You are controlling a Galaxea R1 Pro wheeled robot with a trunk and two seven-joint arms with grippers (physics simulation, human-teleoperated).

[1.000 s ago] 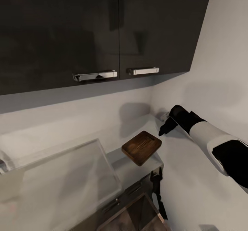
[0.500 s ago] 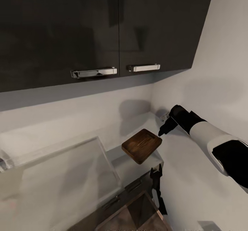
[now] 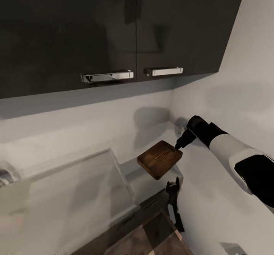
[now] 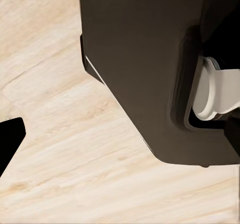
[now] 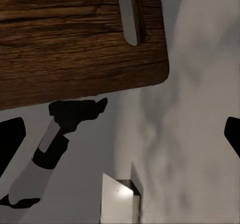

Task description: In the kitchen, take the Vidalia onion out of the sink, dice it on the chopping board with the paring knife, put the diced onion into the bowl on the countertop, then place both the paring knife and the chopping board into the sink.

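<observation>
Head view, near to far. The left tool (image 3: pixel 173 188) hangs low beside the cabinet front below the surface (image 3: pixel 152 179), fingers pointing up in the picture; whether they are apart or together cannot be told here. In the left wrist view only pale wood floor (image 4: pixel 75 149) and a dark part of the robot's own body show.

Next out, the chopping board (image 3: pixel 160 159) lies flat on the surface near its right end, in the corner by the wall, a corner of it pointing toward the robot. The sink (image 3: pixel 76 194) sits just beside it on the left.

The right tool (image 3: pixel 179 145) hovers at the board's far right edge, just above it, not visibly touching. In the right wrist view the board (image 5: pixel 75 44) lies ahead with its slot handle (image 5: pixel 130 16) at the right end, long axis running across the line of the fingers. The dark fingertips at either border of that view stand wide apart, nothing between them.

Judgement: the right arm is the nearer one; the board lies forward and to the left of its tool.

Onion, knife and bowl not identified.
</observation>
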